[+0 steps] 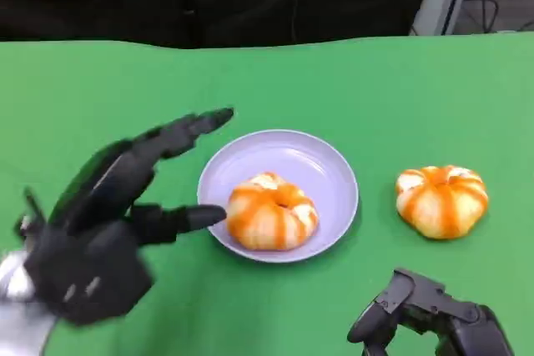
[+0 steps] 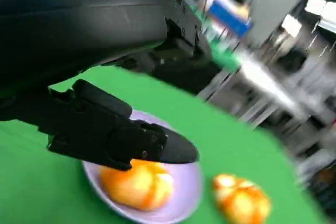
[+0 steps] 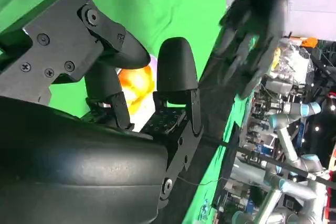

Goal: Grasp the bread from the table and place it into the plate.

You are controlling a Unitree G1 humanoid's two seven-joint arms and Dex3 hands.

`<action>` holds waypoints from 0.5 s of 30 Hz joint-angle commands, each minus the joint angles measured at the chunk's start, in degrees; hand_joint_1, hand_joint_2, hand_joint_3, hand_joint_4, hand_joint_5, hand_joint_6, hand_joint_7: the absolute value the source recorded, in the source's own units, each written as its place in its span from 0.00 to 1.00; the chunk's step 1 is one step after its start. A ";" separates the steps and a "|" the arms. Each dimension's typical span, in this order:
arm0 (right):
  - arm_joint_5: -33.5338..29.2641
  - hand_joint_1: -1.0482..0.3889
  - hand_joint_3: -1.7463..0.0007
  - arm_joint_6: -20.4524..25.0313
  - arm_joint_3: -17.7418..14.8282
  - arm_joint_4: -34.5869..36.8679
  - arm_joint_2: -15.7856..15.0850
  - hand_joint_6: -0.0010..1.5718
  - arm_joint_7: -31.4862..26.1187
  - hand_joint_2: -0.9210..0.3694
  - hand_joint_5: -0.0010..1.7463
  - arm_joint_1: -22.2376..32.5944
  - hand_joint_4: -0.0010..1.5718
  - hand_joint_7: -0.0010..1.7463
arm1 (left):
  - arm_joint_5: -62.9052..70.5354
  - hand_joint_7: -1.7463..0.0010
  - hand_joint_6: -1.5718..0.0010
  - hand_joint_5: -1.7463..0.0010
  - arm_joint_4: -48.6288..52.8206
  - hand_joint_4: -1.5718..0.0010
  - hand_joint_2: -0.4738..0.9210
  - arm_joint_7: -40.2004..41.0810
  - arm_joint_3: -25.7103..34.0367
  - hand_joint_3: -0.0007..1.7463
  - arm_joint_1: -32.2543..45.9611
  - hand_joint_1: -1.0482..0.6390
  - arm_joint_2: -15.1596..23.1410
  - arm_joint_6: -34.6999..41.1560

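My left hand (image 1: 108,223) is open and empty, fingers spread, just beside the left rim of the plate (image 1: 321,164). One bread (image 1: 271,212) already lies in the plate. A second bread (image 1: 442,200) sits on the green tabletop (image 1: 125,81), well apart to the right. My right hand (image 1: 430,314) is low, near me, empty, fingers loosely apart. I judge the step in hand to be fetching the second bread; next, my right hand must reach forward over it and close. No readable writing or brand.
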 commanded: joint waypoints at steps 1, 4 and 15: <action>0.53 0.68 0.26 -0.35 -0.58 -0.22 -0.53 0.50 -0.10 0.43 0.91 0.05 0.46 0.73 | -10.15 0.37 0.71 0.16 -4.17 0.70 0.84 2.05 4.75 0.35 9.70 0.52 -4.72 -3.70; 0.49 0.68 0.27 -0.26 -0.63 0.06 -0.54 0.50 -0.10 0.43 0.91 -0.29 0.46 0.73 | -16.00 0.17 0.72 0.06 -5.89 0.66 0.66 -0.60 6.30 0.68 14.88 0.57 -5.27 -6.25; 1.88 0.67 0.27 -0.38 -2.20 0.15 -1.68 0.50 0.84 0.43 0.91 -0.34 0.46 0.73 | -18.23 0.06 0.54 0.00 -13.42 0.47 0.71 -2.24 6.21 0.59 25.53 0.59 -7.10 -4.31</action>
